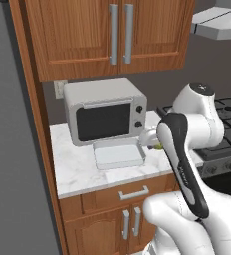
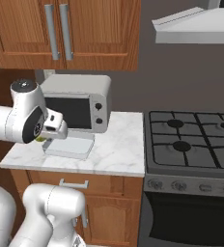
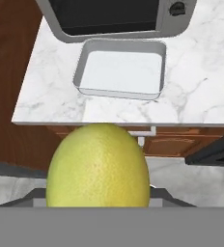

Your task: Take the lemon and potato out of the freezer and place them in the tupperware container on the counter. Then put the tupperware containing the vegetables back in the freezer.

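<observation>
My gripper (image 3: 98, 195) is shut on the lemon (image 3: 98, 166), a yellow-green fruit that looms large at the bottom of the hand view and hides the fingertips. From the base views, the gripper (image 1: 150, 138) (image 2: 52, 129) hangs in front of the tupperware container (image 1: 118, 155) (image 2: 68, 146), with a sliver of lemon (image 1: 158, 146) (image 2: 39, 139) showing under the hand. The pale container (image 3: 119, 72) sits empty on the marble counter (image 3: 196, 96) just in front of the microwave. The potato and the freezer are out of view.
A grey microwave (image 1: 105, 112) (image 2: 80, 103) stands behind the container. A gas stove (image 2: 196, 140) adjoins the counter on the right, under a range hood (image 2: 196, 24). Wooden cabinets hang above (image 1: 112, 35). A tall grey panel (image 1: 8, 149) borders the counter's left.
</observation>
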Controlling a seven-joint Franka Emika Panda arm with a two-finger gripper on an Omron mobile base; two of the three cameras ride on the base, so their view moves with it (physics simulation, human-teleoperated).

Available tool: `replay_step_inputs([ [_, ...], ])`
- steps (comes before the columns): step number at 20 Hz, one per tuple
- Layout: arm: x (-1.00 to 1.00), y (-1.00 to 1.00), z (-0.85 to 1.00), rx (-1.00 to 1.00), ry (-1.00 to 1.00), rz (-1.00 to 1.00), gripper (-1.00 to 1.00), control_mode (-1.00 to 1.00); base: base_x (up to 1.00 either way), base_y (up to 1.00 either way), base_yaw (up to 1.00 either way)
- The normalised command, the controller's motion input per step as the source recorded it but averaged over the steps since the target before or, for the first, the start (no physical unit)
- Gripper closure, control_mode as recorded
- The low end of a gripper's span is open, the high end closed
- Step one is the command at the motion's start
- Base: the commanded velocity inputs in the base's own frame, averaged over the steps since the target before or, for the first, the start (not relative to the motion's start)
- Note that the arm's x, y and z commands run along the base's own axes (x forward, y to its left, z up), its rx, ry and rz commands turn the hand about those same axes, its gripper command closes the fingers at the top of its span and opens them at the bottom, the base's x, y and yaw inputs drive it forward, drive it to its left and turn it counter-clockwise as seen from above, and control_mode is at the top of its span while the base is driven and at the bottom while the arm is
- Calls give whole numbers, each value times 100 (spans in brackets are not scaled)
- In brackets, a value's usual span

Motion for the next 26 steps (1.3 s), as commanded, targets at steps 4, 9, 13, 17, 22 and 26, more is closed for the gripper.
replay_step_inputs([
  [4, 89, 53, -61, 0, 11, 0, 100, -100, 0, 0, 0],
  [9, 83, 37, -43, 0, 4, 0, 100, -100, 0, 0, 0],
  [13, 71, 16, -42, 0, 0, 0, 100, -100, 0, 0, 0],
  [17, 52, 0, -49, 0, -1, 0, 100, -100, 0, 0, 0],
  [22, 29, 0, -53, 0, -4, 0, 100, -100, 0, 0, 0],
  [26, 26, 0, -48, 0, -6, 0, 100, -100, 0, 0, 0],
])
